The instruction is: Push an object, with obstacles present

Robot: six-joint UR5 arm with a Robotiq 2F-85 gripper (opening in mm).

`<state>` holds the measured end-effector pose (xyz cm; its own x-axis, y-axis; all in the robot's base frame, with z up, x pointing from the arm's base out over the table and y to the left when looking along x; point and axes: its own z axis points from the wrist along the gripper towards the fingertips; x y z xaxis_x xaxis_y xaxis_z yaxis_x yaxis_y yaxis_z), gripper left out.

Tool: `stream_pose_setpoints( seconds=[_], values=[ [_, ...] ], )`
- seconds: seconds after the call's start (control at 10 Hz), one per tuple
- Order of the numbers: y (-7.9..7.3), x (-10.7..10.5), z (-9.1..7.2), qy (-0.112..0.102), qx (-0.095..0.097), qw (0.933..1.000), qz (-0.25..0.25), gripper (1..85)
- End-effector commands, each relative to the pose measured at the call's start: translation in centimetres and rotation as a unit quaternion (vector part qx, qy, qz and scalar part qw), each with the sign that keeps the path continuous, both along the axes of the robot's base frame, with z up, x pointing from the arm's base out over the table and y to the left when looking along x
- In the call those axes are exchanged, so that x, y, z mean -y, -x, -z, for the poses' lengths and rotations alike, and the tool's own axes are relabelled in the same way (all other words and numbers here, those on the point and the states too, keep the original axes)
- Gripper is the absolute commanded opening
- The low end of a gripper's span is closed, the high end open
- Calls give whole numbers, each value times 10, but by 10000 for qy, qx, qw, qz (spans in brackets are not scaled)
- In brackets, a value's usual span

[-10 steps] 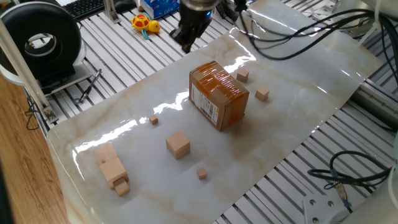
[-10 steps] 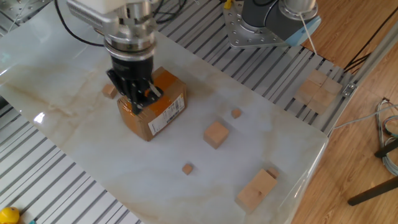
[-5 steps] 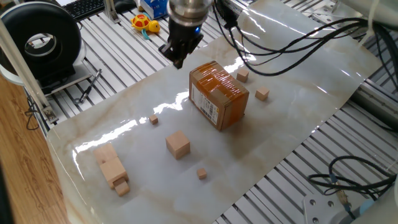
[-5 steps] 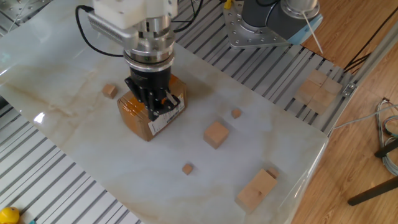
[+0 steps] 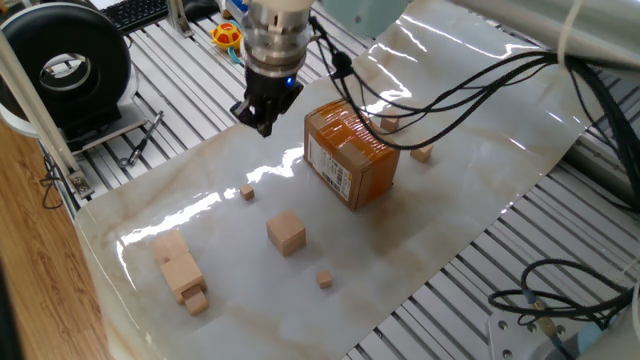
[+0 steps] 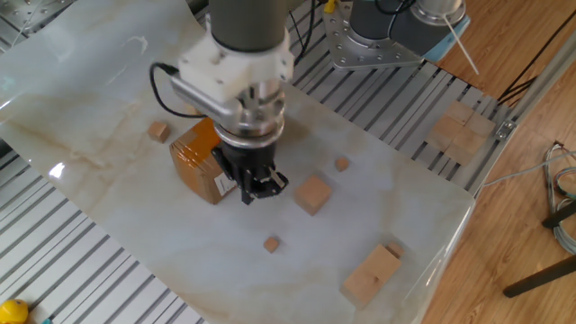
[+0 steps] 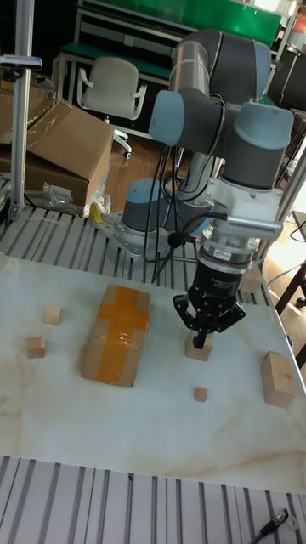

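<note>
Nearest the tall view's cam, on the marble tabletop (image 7: 127,433): the tiny cube (image 7: 201,393), alone in open space, touching nothing. It sits in front of the gripper (image 7: 202,337), apart from it. The gripper points straight down w/ fingers drawn together and nothing between them, as far as the tall view shows. In the other fixed view it hangs just beside the cardboard box (image 7: 115,333), btwn the box and the mid-sized cube (image 6: 313,193), clear of the cube. The tips don't reach the table. The box is upright, tape strip on top, barcode label on its side. The stacked blocks (image 7: 278,378) are off toward the table's R edge in the tall view, well apart from the rest. L of the box are two small cubes (image 7: 36,346), apart from each other. Further back, a second tiny cube (image 6: 342,164) lies past the mid-sized one, toward the robot base (image 7: 149,217).
</note>
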<state>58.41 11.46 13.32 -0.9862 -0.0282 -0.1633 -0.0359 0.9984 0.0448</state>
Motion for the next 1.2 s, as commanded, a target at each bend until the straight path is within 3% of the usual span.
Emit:
stream_pose_setpoints(
  seconds=[0.0,0.2,0.3,0.6,0.7,0.8,0.9,1.0,1.1],
  values=[
    [2,-17,15,-61,-50,10000,15,13],
    [-7,-47,43,-146,40,9997,201,17],
    [-7,-46,49,-40,42,9998,209,13],
    [10,-33,52,270,-271,9993,-55,13],
    [15,-39,52,132,-388,9991,60,13],
    [10,-45,61,128,-366,9992,91,13],
    [2,-63,73,-27,-286,9995,150,13],
    [-4,-67,79,-3,-179,9997,185,13],
    [-4,-68,80,-19,-195,9996,192,13]
  ],
)
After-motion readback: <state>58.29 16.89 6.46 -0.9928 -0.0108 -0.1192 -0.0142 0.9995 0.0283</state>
